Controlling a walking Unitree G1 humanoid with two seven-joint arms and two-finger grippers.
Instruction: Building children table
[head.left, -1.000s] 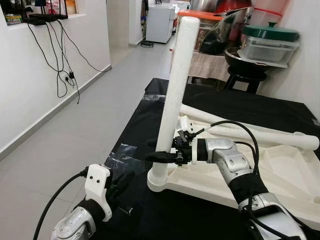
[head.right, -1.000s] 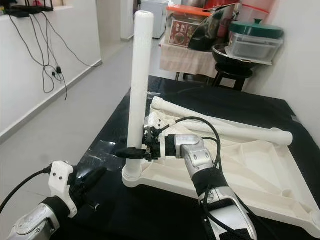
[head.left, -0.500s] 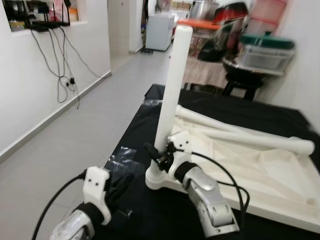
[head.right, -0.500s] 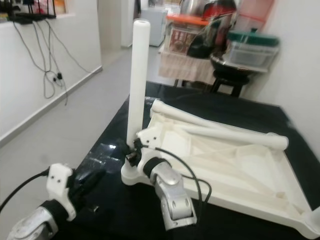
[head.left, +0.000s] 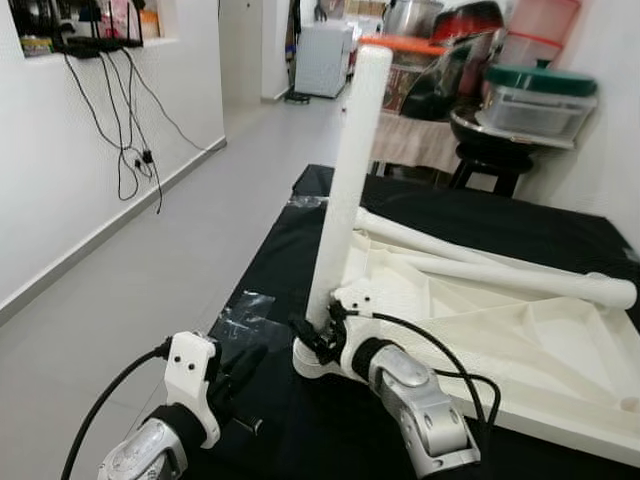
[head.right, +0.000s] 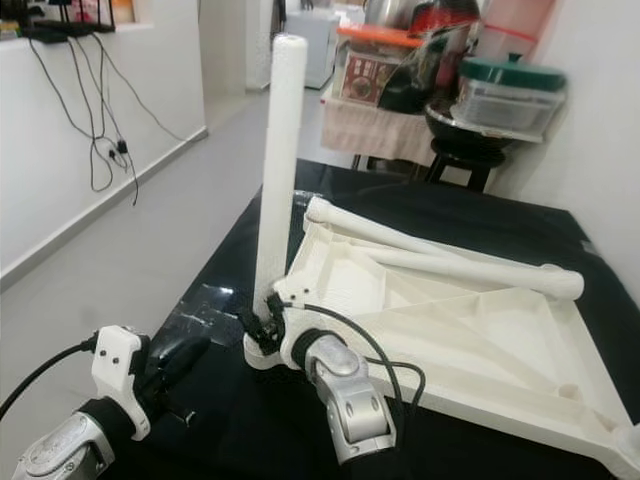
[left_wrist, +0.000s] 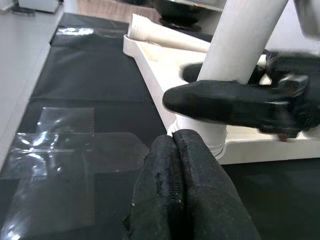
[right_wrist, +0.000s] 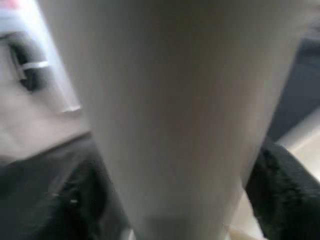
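A white children's table top (head.left: 560, 340) lies upside down on a black mat (head.left: 480, 215). One white leg (head.left: 345, 170) stands upright in its near left corner socket. Two loose legs (head.left: 500, 270) lie across the top. My right gripper (head.left: 312, 340) is at the base of the upright leg, shut on it, with one black finger (left_wrist: 220, 102) in front and the other behind. In the right wrist view the leg (right_wrist: 165, 100) sits between the fingers (right_wrist: 285, 185). My left gripper (head.left: 245, 365) hovers low over the mat beside that corner, shut on nothing, fingertips (left_wrist: 172, 150) pressed together.
A taped plastic patch (head.left: 240, 310) shines on the mat near the left gripper. Behind the mat stand a black stool (head.left: 490, 160) with pots and a cloth-covered stand. Grey floor (head.left: 180, 230) runs along the left, with cables (head.left: 130, 130) hanging on the white wall.
The right arm has swung down and turned: its gripper went from partway up the leg, reaching from the right, to the leg's base. The left gripper has hardly moved.
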